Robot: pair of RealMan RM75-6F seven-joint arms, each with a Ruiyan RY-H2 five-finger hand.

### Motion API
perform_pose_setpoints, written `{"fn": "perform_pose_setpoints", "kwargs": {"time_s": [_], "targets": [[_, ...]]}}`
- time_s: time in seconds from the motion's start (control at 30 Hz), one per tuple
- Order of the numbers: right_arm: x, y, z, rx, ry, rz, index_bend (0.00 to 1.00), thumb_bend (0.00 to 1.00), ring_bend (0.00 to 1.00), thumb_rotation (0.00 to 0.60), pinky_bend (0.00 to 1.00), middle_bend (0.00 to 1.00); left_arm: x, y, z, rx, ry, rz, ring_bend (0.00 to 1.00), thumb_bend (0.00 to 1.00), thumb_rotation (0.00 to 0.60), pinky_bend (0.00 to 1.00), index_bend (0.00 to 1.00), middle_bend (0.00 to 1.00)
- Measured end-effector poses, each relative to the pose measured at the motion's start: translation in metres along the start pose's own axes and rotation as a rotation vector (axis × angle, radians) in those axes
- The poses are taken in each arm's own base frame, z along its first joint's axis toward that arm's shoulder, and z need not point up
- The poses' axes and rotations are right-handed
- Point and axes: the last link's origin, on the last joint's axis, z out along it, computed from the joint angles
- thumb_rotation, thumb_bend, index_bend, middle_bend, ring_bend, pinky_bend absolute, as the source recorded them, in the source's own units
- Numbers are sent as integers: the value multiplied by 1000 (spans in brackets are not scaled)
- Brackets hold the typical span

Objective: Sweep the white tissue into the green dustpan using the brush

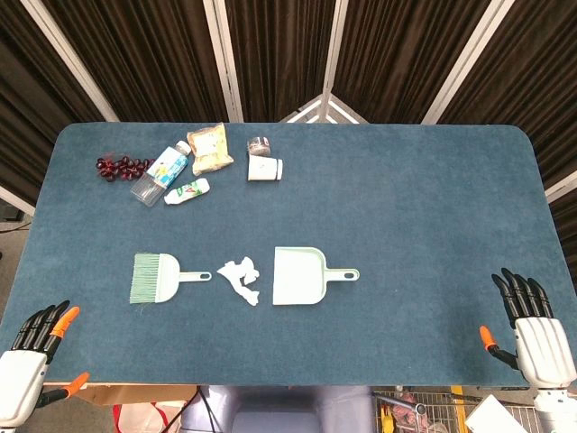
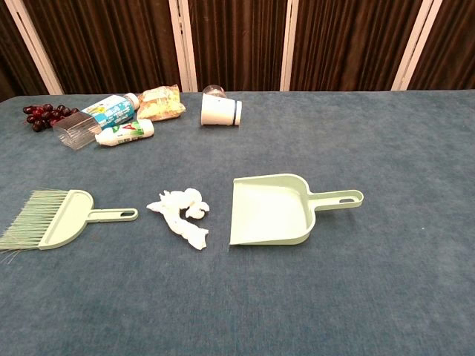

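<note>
A crumpled white tissue [image 1: 241,279] [image 2: 180,214] lies on the blue table between the brush and the dustpan. The pale green brush [image 1: 158,277] [image 2: 52,220] lies to its left, bristles pointing left and handle toward the tissue. The green dustpan [image 1: 300,275] [image 2: 272,208] lies to its right, its open mouth facing the tissue and its handle pointing right. My left hand [image 1: 34,356] hovers at the table's near left corner, fingers spread, holding nothing. My right hand [image 1: 532,329] is at the near right corner, also spread and empty. Neither hand shows in the chest view.
At the far left of the table lie dark red grapes [image 1: 122,167], a clear bottle [image 1: 162,174], a small white bottle [image 1: 187,190], a snack packet [image 1: 210,147] and a tipped white cup [image 1: 265,169]. The table's [image 1: 415,207] near edge runs beneath my hands.
</note>
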Motion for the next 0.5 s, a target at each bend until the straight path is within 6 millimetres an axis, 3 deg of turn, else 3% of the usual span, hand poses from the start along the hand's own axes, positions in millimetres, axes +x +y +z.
{"fn": "perform_pose_setpoints", "kwargs": {"time_s": [0.5], "targets": [[-2,-2,-2,10,-30,-10,0,381,0,600,0,0,0,0,0,4,-3,0,0,0,600,60,0,0]]}}
